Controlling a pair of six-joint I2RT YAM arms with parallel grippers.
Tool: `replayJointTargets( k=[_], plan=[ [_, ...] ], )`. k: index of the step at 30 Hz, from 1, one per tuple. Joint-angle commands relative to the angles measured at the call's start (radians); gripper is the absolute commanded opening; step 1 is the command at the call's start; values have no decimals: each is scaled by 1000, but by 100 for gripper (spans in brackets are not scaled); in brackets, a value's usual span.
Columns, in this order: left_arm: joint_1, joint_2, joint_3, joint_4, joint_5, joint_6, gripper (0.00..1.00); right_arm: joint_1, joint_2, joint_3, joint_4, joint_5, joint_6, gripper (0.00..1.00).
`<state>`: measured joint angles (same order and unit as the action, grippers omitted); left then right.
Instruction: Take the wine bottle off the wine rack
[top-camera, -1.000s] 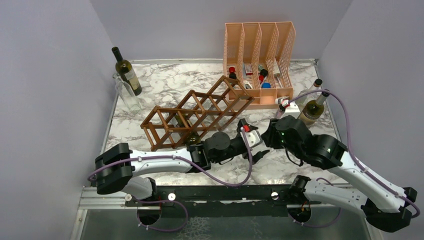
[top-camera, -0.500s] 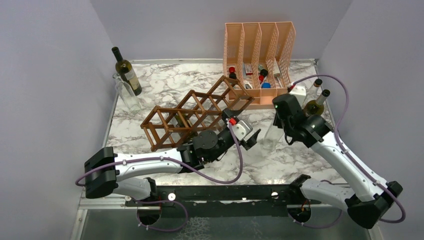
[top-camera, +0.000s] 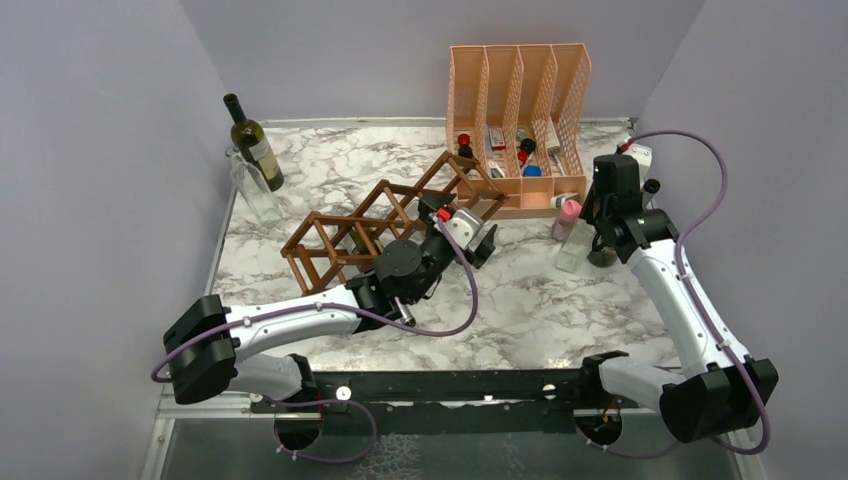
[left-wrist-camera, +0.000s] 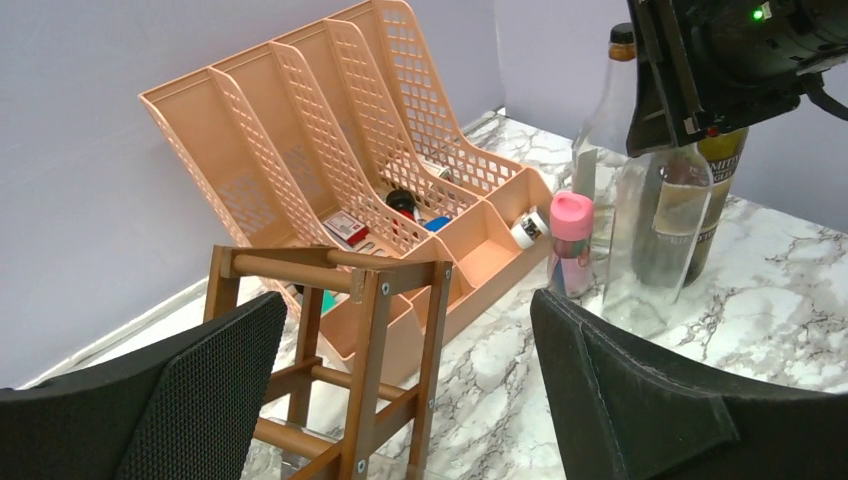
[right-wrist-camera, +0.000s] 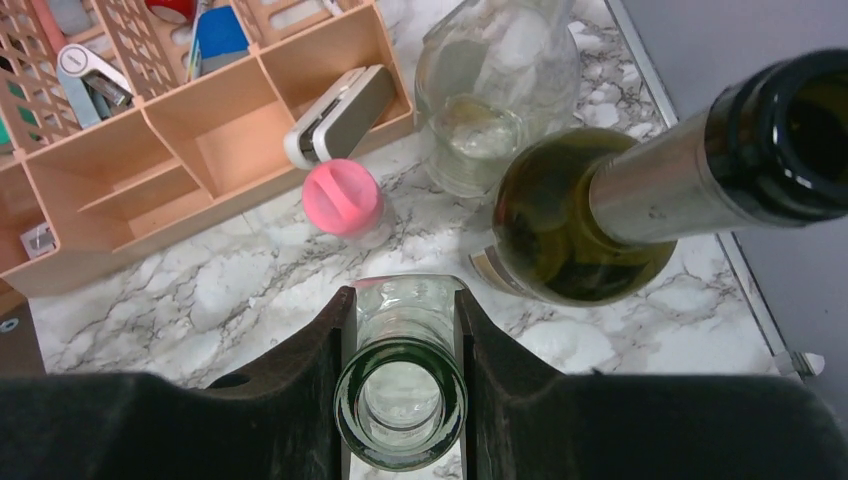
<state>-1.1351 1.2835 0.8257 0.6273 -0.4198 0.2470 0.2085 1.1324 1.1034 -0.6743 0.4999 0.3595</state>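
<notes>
The brown wooden wine rack (top-camera: 345, 240) lies across the middle of the marble table. A dark shape inside its cells is mostly hidden by my left arm. My left gripper (top-camera: 478, 243) is open and empty at the rack's right end. In the left wrist view the rack's end post (left-wrist-camera: 372, 340) stands between its spread fingers. My right gripper (right-wrist-camera: 400, 310) is shut on the neck of an upright clear glass bottle (right-wrist-camera: 402, 400). In the top view, my right gripper (top-camera: 603, 215) holds this bottle (top-camera: 572, 255) at the right side. Whether its base touches the table I cannot tell.
A dark green wine bottle (right-wrist-camera: 590, 210), a clear bottle (right-wrist-camera: 497, 90) and a small pink-capped bottle (right-wrist-camera: 343, 197) crowd round the held bottle. The peach mesh organiser (top-camera: 520, 90) stands at the back. A wine bottle (top-camera: 255, 145) and a clear bottle (top-camera: 255, 195) stand back left.
My right arm has carried the clear bottle right and back, next to the dark wine bottle. My left gripper has moved back toward the rack's right end.
</notes>
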Motion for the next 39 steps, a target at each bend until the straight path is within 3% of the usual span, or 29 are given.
replayJointTargets(
  k=[1,15,27,33,39],
  plan=[
    [3,-35,-12,35,16,17,98,-23,14,15,131,-36,-30,1],
    [22,-51,-15,43,36,46,97,-35,27,-57,212,-64,-69,2],
    [31,-62,-17,44,30,61,97,-34,11,-42,151,-169,-104,42],
    [33,-69,-17,44,30,66,97,-34,-34,-29,123,-194,-115,74],
    [32,-90,-18,44,25,96,97,-34,-68,27,54,-207,-120,86]
  ],
)
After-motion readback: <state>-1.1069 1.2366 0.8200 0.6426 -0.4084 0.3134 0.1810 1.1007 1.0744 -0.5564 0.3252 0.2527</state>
